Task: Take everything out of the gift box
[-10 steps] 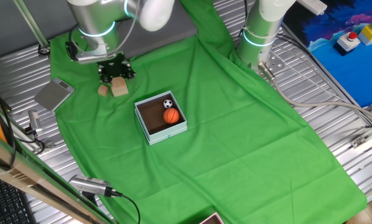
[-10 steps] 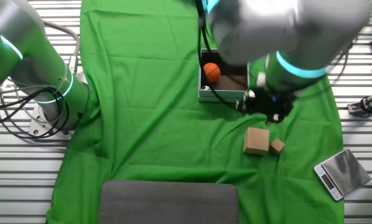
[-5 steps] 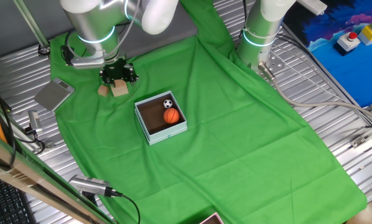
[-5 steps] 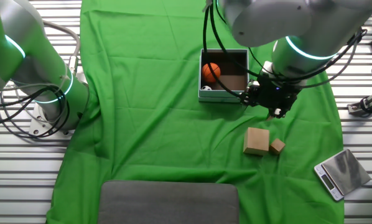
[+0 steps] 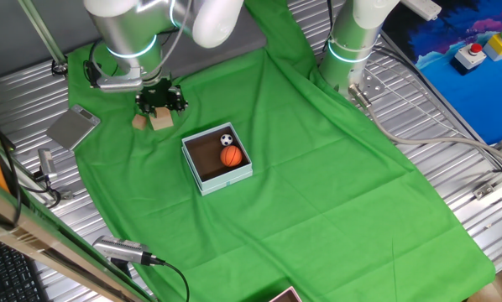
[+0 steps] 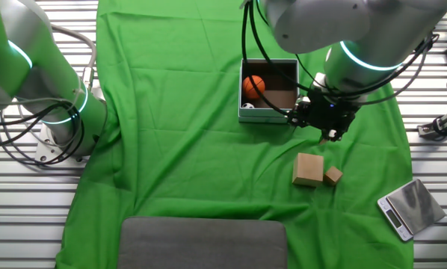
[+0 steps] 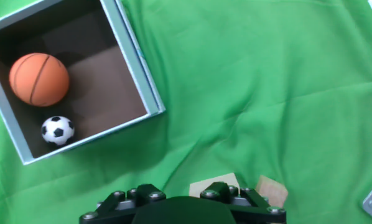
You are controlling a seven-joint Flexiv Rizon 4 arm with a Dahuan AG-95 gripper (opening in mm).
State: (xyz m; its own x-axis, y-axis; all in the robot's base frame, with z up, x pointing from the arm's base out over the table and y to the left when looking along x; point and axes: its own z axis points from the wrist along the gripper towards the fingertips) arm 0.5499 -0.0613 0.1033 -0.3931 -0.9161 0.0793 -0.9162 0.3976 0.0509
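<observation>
Change: since a second ago my arm has moved only slightly, up and sideways; over the last half second almost nothing has shifted.
Gripper: my gripper (image 6: 327, 127) hangs above the green cloth (image 5: 318, 184), between the gift box and the blocks. In the hand view only the black base of the hand shows along the bottom edge, so I cannot tell how far apart the fingers stand. Nothing is seen held in it.
Gift box: the gift box (image 5: 202, 183) sits open on the cloth, toward the cloth's end nearest my arm. Its walls are pale blue-grey, its inside dark brown. In the hand view it (image 7: 138, 70) fills the top left corner.
Basketball: the orange basketball (image 7: 39, 79) lies inside the box, near one wall; it (image 5: 230, 156) shows in both fixed views (image 6: 254, 86).
Soccer ball: the black-and-white soccer ball (image 7: 58, 130) also lies inside the box, just beside the basketball, in a corner (image 5: 226, 140).
Wooden block: the larger tan block (image 6: 308, 169) rests on the cloth outside the box, just beside my gripper.
Small block: a smaller tan block (image 6: 333, 176) lies touching or almost touching the larger one.
Scale: a flat grey scale (image 6: 410, 208) sits across the cloth's side edge, partly over the metal table (image 5: 452, 126).
</observation>
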